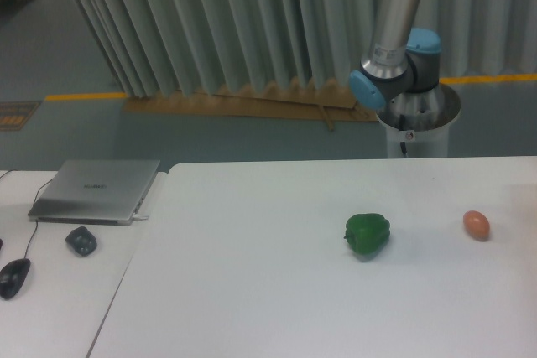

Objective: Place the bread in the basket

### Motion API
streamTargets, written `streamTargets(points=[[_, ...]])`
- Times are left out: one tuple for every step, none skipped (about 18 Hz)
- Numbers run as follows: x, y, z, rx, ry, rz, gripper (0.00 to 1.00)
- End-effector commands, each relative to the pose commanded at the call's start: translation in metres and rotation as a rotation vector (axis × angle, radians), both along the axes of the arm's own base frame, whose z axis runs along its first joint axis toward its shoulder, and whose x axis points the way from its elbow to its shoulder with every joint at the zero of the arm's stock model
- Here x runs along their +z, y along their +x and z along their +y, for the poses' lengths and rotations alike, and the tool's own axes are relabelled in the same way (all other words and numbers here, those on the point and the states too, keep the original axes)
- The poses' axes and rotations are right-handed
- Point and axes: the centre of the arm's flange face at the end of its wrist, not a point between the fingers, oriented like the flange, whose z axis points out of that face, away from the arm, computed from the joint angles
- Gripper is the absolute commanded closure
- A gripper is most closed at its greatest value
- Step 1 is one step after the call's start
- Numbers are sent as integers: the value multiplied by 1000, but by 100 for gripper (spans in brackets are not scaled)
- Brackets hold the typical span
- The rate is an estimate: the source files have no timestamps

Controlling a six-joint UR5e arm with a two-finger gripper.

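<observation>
White table (252, 291) fills the lower part of the fixed camera's view, with a second pale table surface to its left. Behind the table's far edge, right of centre, stands the robot arm (394, 48), a silver column with blue joint caps on a round base; it rises out of the top of the picture, so the pincer is out of view and nobody could say from here whether it is spread or pressed together. On the table sit a green bell pepper (367, 234), right of centre, and a small orange-pink egg-shaped item (477, 225) near the right edge, the two well apart. Neither is the bread. No bread and no basket appear anywhere in view, so which way the bread lies from the pincer, and how its long axis runs, cannot be judged; both are probably beyond the frame. On the left surface rest a closed grey laptop (96, 191), a small dark lump (81, 241) and a black computer mouse (14, 277).
</observation>
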Motion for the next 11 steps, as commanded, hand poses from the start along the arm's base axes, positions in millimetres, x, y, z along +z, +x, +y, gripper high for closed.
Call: streamTargets(points=[[0, -4, -13, -2, 2, -11, 0], [-4, -1, -11, -16, 4, -16, 0], [-9, 3, 8, -22, 2, -14, 0], [-4, 7, 20, 21, 19, 13, 0], [-2, 9, 23, 32, 37, 15, 0], [-2, 10, 27, 34, 67, 11, 0], [-2, 12, 35, 25, 115, -1, 0], [-4, 16, 47, 20, 161, -13, 0], [-3, 22, 59, 22, 203, -21, 0], [-3, 29, 69, 7, 226, -40, 0], [0, 34, 71, 10, 233, -57, 0]])
